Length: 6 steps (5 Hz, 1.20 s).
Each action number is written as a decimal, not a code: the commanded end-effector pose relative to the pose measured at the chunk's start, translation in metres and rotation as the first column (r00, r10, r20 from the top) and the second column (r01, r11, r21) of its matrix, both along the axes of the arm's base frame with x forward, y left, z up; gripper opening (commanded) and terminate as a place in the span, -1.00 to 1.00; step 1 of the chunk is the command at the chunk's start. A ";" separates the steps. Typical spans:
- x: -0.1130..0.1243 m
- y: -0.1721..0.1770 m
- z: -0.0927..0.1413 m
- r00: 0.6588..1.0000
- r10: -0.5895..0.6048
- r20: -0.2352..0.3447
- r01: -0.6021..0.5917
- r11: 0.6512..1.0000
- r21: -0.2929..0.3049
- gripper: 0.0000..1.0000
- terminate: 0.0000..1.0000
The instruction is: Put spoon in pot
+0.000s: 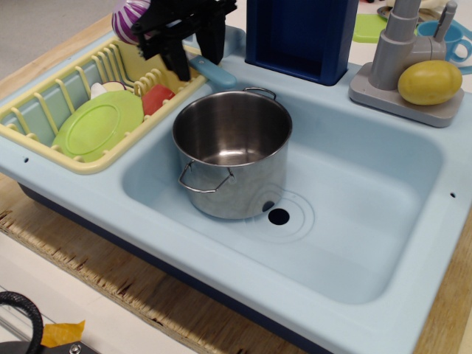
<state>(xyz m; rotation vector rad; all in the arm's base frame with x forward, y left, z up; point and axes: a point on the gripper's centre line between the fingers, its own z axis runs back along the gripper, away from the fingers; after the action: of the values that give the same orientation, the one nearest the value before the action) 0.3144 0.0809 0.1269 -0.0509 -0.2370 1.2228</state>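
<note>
The light blue spoon (220, 74) lies on the sink's back rim, between the yellow dish rack and the pot, with its far end hidden under my gripper. My black gripper (194, 59) has come down over it, one finger (177, 63) on the left and one on the right of the handle. The jaws stand a little apart around the spoon, and I cannot see firm contact. The steel pot (236, 184) stands upright and empty in the left part of the sink basin, just in front of the spoon.
The yellow dish rack (44, 110) on the left holds a green plate (96, 122) and a red piece (156, 97). A purple striped ball (129, 22) sits behind it. A dark blue box (299, 37), a grey faucet (402, 44) and a yellow fruit (430, 81) line the sink's (369, 221) back rim.
</note>
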 end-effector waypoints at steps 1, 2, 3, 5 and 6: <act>0.003 -0.001 0.007 1.000 -0.013 0.011 0.013 1.000 0.010 -1.00 -1.00; 0.001 -0.003 0.017 1.000 -0.016 0.007 0.016 1.000 0.020 -1.00 -1.00; -0.005 -0.007 0.035 1.000 -0.007 0.021 0.006 0.998 0.055 -1.00 -1.00; -0.021 -0.013 0.063 0.989 0.065 0.129 -0.078 0.992 0.101 -1.00 -1.00; -0.032 -0.022 0.064 0.991 0.072 0.109 -0.082 0.993 0.083 -1.00 -1.00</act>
<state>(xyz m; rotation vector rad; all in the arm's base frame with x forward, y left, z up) 0.2772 0.0521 0.1748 -0.0089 -0.3355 1.2801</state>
